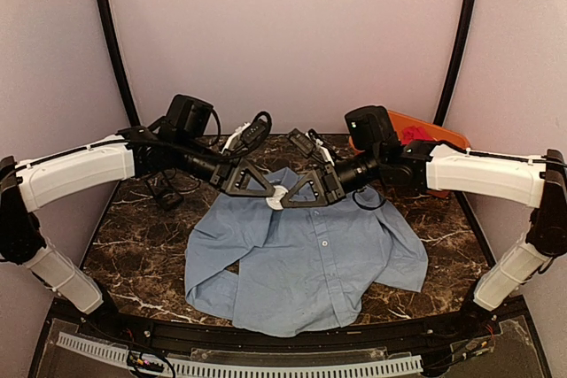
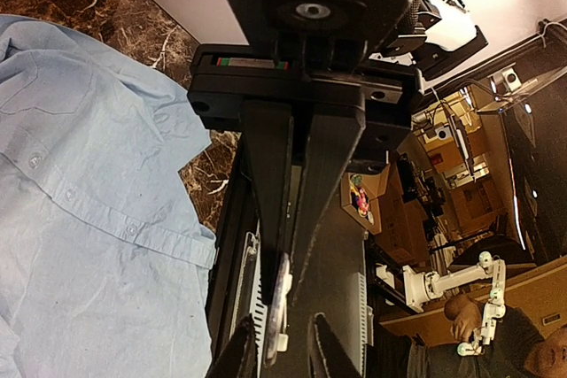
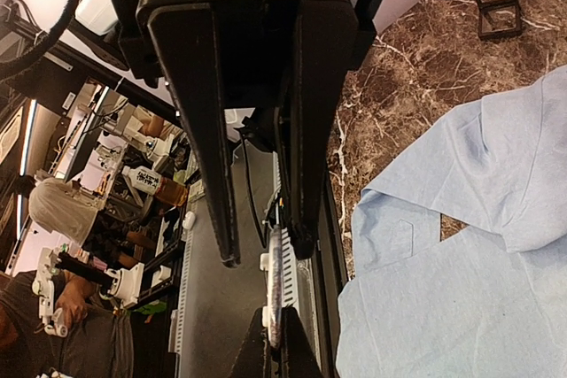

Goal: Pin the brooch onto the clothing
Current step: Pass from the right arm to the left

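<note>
The brooch (image 1: 277, 199) hangs in the air above the collar end of the light blue shirt (image 1: 310, 263), between both grippers, which meet tip to tip. My left gripper (image 1: 273, 194) comes in from the left and is partly open around it. In the right wrist view the right gripper's tips pinch the edge-on pale disc (image 3: 278, 289) from both sides. My right gripper (image 3: 266, 257) is shut on the disc's other end. The left wrist view shows the brooch (image 2: 275, 325) below my nearly closed right fingers (image 2: 266, 245).
The shirt lies spread on a dark marble table (image 1: 142, 245). An orange basket (image 1: 425, 130) holding red cloth (image 1: 415, 136) stands at the back right. A small black frame (image 1: 164, 190) sits at the back left. A white ribbed strip (image 1: 266, 365) runs along the near edge.
</note>
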